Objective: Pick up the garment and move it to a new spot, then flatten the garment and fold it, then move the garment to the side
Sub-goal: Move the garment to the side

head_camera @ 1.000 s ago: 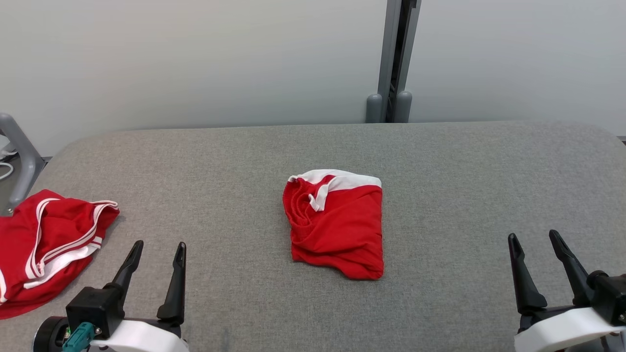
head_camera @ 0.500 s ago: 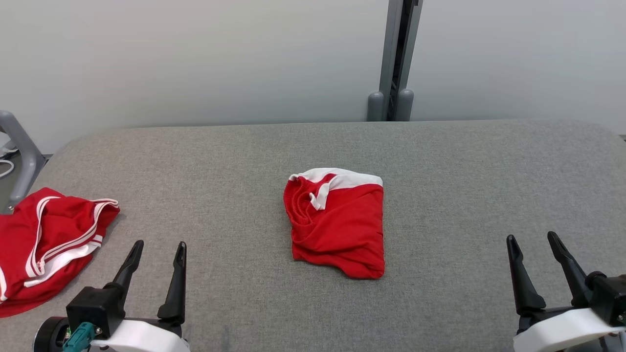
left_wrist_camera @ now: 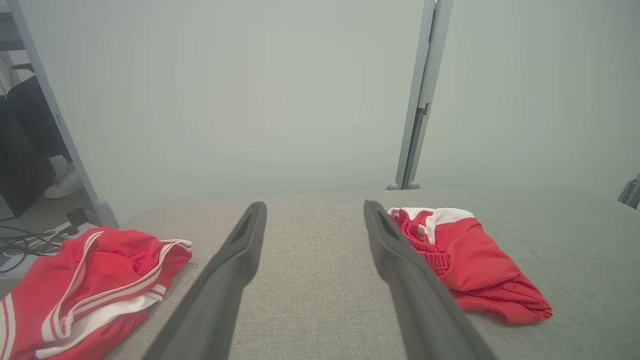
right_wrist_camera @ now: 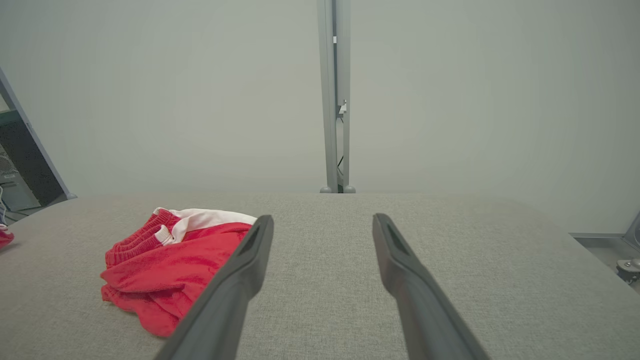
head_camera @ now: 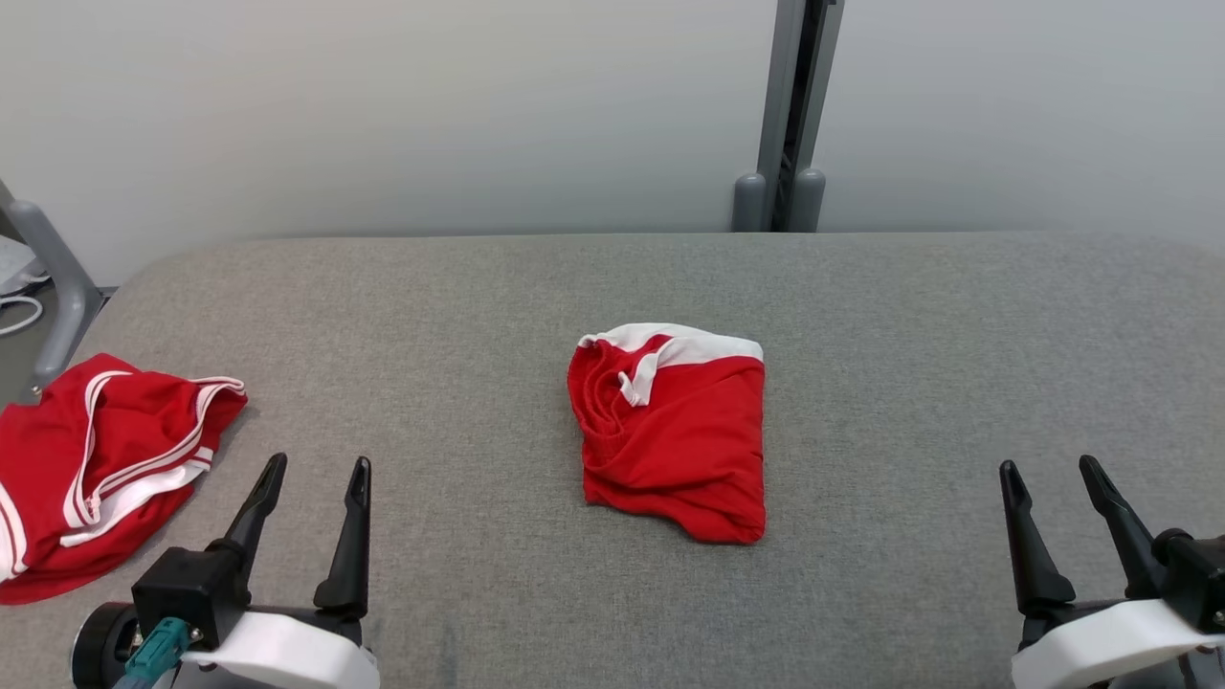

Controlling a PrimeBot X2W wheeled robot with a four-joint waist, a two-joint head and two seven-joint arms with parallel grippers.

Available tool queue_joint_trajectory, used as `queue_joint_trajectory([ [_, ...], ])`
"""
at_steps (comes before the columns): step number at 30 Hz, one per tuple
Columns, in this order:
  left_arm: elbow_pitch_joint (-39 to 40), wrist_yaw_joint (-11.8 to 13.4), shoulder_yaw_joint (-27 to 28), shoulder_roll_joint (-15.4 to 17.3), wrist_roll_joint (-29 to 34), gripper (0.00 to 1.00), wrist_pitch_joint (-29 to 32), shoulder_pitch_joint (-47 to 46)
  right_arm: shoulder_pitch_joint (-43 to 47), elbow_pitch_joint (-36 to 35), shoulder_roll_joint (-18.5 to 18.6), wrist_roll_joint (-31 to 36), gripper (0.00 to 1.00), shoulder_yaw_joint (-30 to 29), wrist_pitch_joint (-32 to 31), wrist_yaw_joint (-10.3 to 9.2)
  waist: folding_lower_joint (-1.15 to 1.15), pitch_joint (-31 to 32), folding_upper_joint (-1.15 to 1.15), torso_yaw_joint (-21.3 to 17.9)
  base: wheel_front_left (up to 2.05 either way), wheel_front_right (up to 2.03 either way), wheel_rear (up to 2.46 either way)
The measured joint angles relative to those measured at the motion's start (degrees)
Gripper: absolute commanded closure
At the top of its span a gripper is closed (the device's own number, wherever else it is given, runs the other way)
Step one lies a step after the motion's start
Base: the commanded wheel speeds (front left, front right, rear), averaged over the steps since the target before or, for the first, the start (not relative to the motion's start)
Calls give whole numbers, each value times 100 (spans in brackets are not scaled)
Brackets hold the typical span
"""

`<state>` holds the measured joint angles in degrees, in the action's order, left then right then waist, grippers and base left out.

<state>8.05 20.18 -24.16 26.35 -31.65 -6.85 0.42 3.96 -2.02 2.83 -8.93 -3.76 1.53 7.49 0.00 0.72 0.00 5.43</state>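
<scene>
A red garment with a white band lies folded into a compact bundle at the middle of the grey padded table. It also shows in the left wrist view and the right wrist view. A second red garment with white stripes lies crumpled at the table's left edge. My left gripper stands open near the front left, between the two garments and touching neither. My right gripper stands open at the front right, well clear of the folded bundle.
A grey upright post rises behind the table's far edge against a pale wall. A grey frame leg and cables are off the table's left side. Bare table surface lies to the right of the folded bundle.
The head camera has turned slightly, so the whole picture has shifted a little to the right. Garments and both grippers have kept their places.
</scene>
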Motion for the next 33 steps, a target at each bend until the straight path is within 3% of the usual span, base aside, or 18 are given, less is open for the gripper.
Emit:
queue_joint_trajectory([
  [10,-22,-194,31,-222,40,0,-338,-693,-737,576,0,218,0,64,-57,0,0,-501,0,454,0,0,0],
  [23,-511,-691,130,-780,145,0,-790,-1510,-1818,2470,99,230,0,411,64,1,0,-1305,0,1421,0,0,0],
  [31,-671,-1065,449,-973,369,0,-821,-1588,-2157,3319,66,136,0,515,194,0,0,-1500,0,1666,0,0,0],
  [32,-682,-1115,495,-1001,414,0,-824,-1588,-2192,3381,64,126,32,524,200,0,0,-1501,0,1666,0,0,0],
  [33,-698,-1162,541,-1039,450,0,-824,-1588,-2230,3435,60,108,32,539,209,1,0,-1503,0,1665,0,0,0],
])
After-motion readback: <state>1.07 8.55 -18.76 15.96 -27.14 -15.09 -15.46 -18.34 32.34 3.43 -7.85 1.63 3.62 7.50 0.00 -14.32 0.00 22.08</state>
